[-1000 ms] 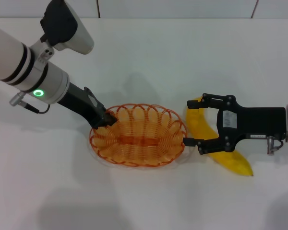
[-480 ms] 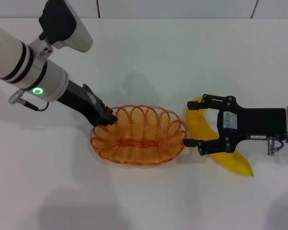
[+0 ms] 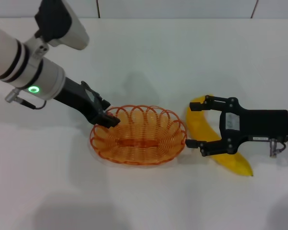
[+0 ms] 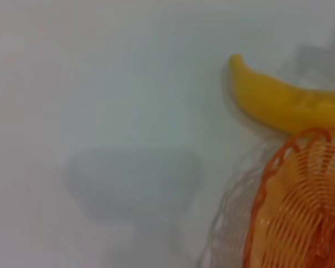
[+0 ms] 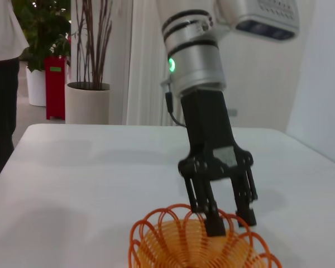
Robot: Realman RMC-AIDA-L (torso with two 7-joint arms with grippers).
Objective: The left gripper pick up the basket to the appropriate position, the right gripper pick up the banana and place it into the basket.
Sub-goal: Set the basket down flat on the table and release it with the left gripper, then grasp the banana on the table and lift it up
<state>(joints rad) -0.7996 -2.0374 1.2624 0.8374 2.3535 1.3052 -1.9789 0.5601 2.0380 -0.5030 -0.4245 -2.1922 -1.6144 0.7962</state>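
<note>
So the white bench (image 3: 149,57) takes up pretty much the whole head view. Sitting mid-bench is the basket (image 3: 137,134), a shallow oval of looped orange wire with an orange bar along the bottom, nothing inside it. The left gripper (image 3: 108,118) comes in from the left on its black arm and has its fingers opening around the basket's left rim; the right wrist view shows one finger (image 5: 213,216) inside the loops and the other outside.

Just right of the basket is the banana (image 3: 212,143), big, smooth, bright yellow, curved, pointed tip aiming away toward the lower right. It's lying on the bench, close to the basket rim. The right gripper (image 3: 196,123) is right over it, fingers spread wide either side of the banana's middle, not clamped on it, so the black claw covers part of the fruit.
</note>
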